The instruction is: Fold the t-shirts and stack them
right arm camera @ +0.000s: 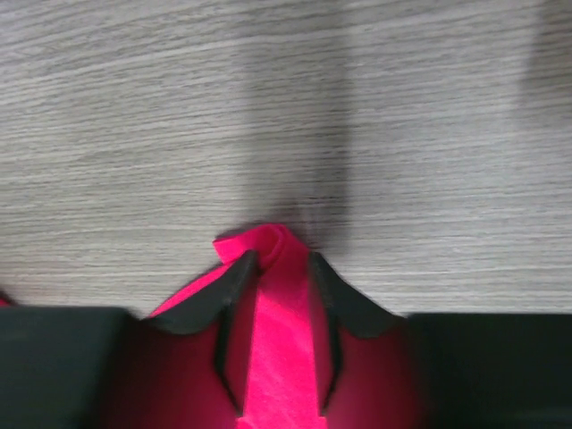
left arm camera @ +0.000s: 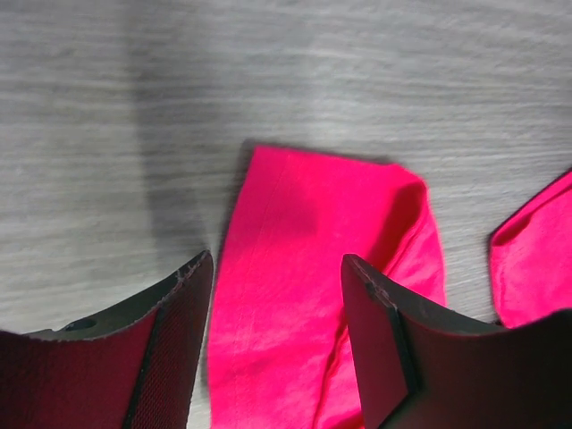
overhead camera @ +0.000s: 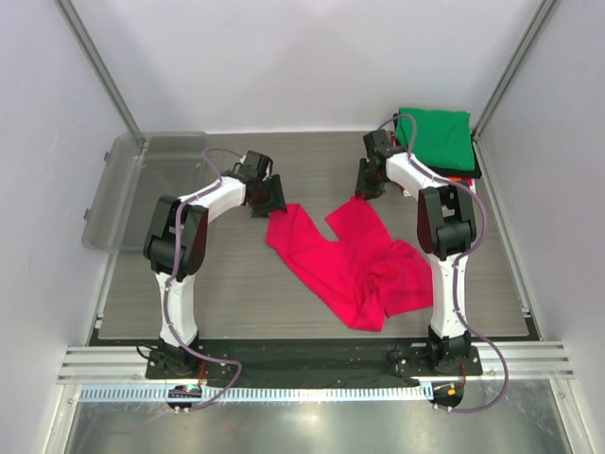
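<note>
The crimson-pink t-shirt (overhead camera: pixel 352 263) lies crumpled on the table's middle, with two corners pointing to the back. My left gripper (overhead camera: pixel 270 200) hovers over the shirt's back left corner. In the left wrist view it (left arm camera: pixel 277 266) is open, and the pink cloth (left arm camera: pixel 295 268) lies flat between its fingers (left arm camera: pixel 174 344). My right gripper (overhead camera: pixel 367 185) is at the back right corner. In the right wrist view it (right arm camera: pixel 279 261) is partly open, closing around a bunched fold of the pink shirt (right arm camera: pixel 284 340). A folded green t-shirt (overhead camera: pixel 437 137) tops a stack at the back right, with black and orange edges under it.
A clear plastic tub (overhead camera: pixel 142 189) stands at the table's left edge. White walls and metal frame posts close in the back and sides. Grey wood-grain table (overhead camera: pixel 227 284) shows around the pink shirt.
</note>
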